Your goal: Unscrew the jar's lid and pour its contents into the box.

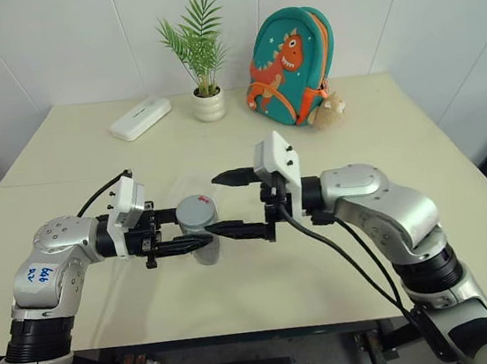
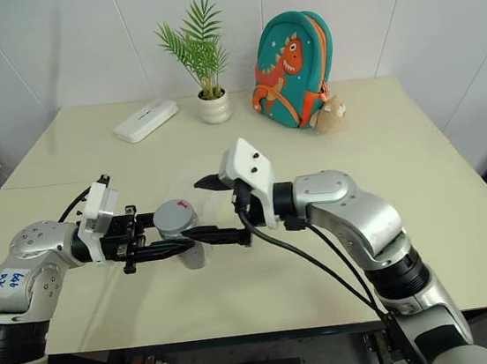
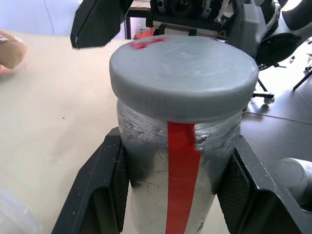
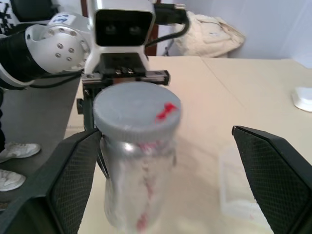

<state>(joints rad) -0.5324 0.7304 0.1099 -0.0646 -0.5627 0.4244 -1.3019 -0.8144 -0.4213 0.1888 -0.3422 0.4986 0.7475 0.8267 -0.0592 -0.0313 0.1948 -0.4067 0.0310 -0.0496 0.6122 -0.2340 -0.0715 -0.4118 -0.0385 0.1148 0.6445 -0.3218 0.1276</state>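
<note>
1. The small clear plastic jar with a red stripe point(image 1: 202, 237) is being clamped around its body by the left gripper point(image 1: 184, 231), whose two black fingers are clenched on its opposite sides below the cap.
2. The right gripper point(image 1: 238, 203) is being held level facing the left one, its jaws spread wide, one finger passing beside the jar and the other standing well clear; nothing is being grasped by it.
3. The round grey lid with a tiny red mark point(image 3: 183, 73) is seated on the jar, so the unscrewing is judged not yet done.
4. The jar is being carried upright over the cream table point(image 1: 418, 152), towards its near edge and left of its middle.
5. For the step in hand, the open jaws are best being centred on the lid's rim, above the left fingers, before being closed; a grip on the jar's body would turn the whole jar instead of the cap.
6. The left clamp is best being kept firm and the jar upright, so that nothing is being spilled when the lid loosens.
7. The shallow clear plastic box point(image 4: 239, 187) is lying on the table just beyond the jar, faint against the surface.
</note>
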